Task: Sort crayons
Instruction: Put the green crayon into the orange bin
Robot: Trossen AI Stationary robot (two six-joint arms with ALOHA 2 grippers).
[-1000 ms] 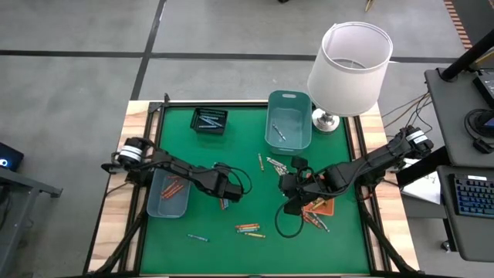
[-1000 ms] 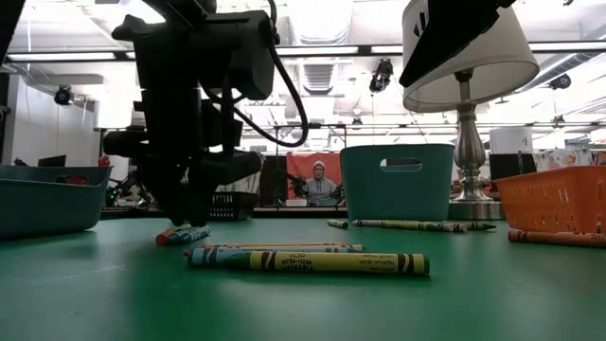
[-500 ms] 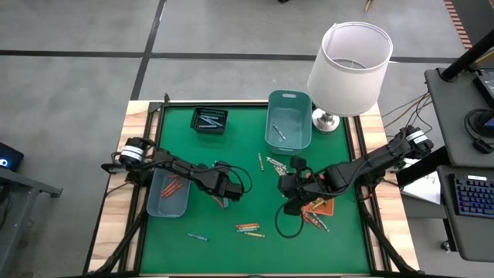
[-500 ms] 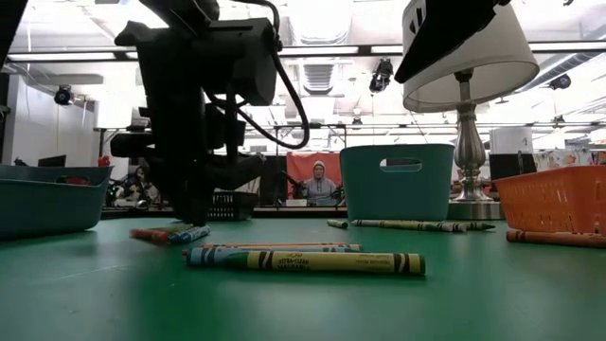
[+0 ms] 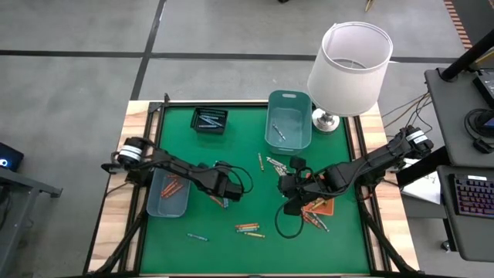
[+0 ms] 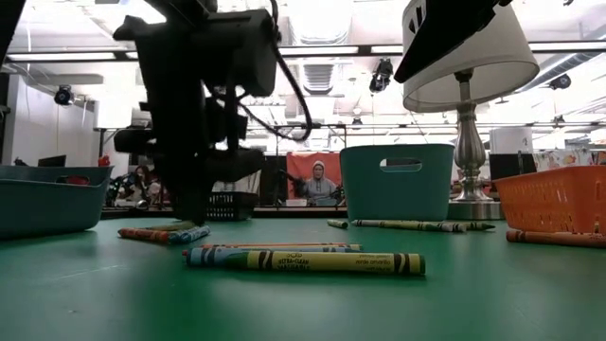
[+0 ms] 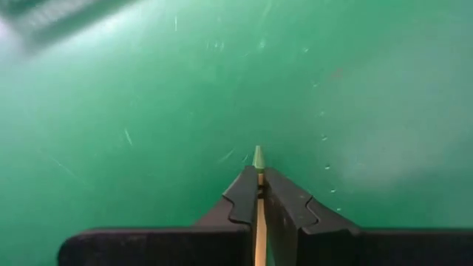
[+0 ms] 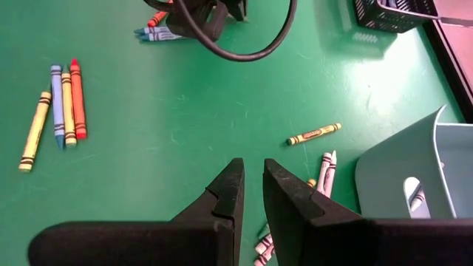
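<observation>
Crayons for sorting, scattered over a green mat [image 5: 332, 239], with the white-shaded lamp [image 5: 349, 68] at the mat's far right corner as landmark.

Left gripper [image 5: 225, 201]: low over the mat, well in front of and left of the lamp; fingers [image 7: 242, 199] closed on a pale green-tipped crayon [image 7: 257, 159], its point showing just past the fingertips. Red and blue crayons [image 6: 169, 234] lie on the mat right beside this gripper.

Right gripper [image 8: 248, 191]: above the mat in front of the lamp, fingers a narrow gap apart, holding nothing visible.

Crayon group [image 5: 248, 228]: orange, blue and yellow sticks side by side, well in front of the lamp, between the two grippers.

Single blue crayon [image 5: 197, 237]: farther left of that group.

Teal bin [image 5: 289, 120]: just left of the lamp base, one crayon inside.

Black basket [image 5: 209, 120]: farther left along the far edge.

Blue-grey tray [image 5: 168, 193]: near the mat's left edge, reddish crayons inside.

Orange tray [image 6: 556, 200]: near the right gripper, crayons beside it.
</observation>
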